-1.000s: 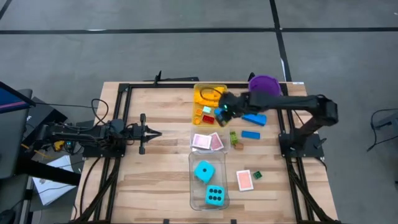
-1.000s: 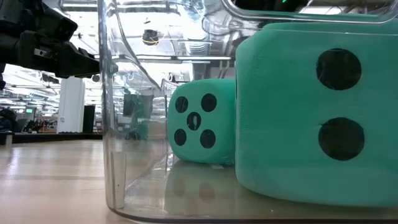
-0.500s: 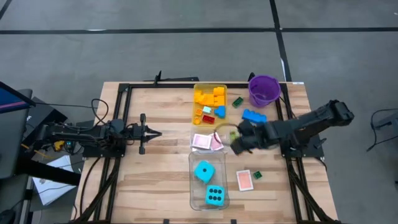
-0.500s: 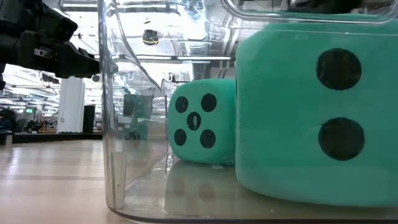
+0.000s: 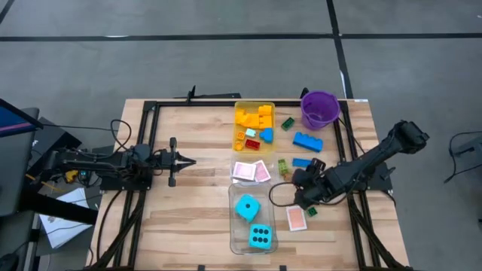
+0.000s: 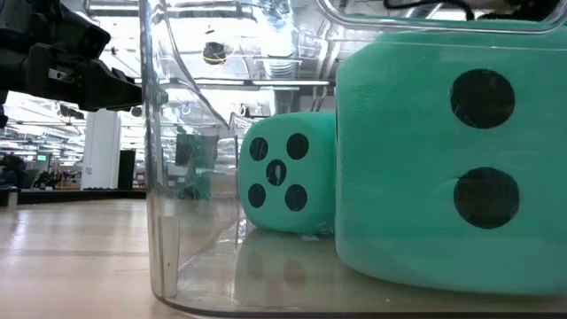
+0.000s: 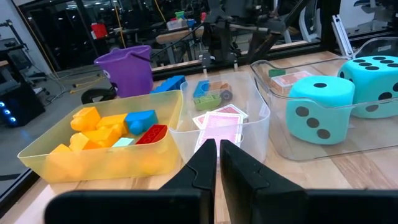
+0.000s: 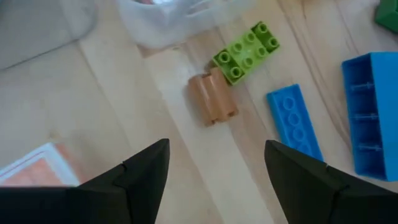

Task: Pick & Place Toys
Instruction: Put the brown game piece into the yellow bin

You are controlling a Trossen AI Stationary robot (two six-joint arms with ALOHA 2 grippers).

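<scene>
dice tray [image 5: 235, 226]: holds both dice [image 5: 246, 206], near the tabletop's [image 5: 188, 218] front edge
card tray [image 5: 233, 178]: just behind the dice tray
brick tray [image 5: 238, 124]: behind the card tray
bucket [image 5: 319, 110]: right of the brick tray
loose card [image 5: 297, 218]: right of the dice tray

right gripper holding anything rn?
No. In the right wrist view the right gripper is open with bare table between its fingers; the tan brick and green brick lie ahead, untouched.

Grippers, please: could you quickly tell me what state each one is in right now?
Left gripper: closed, empty, waiting at the table's left side.
Right gripper: open, empty, above the small tan plastic block on the wood.
</scene>
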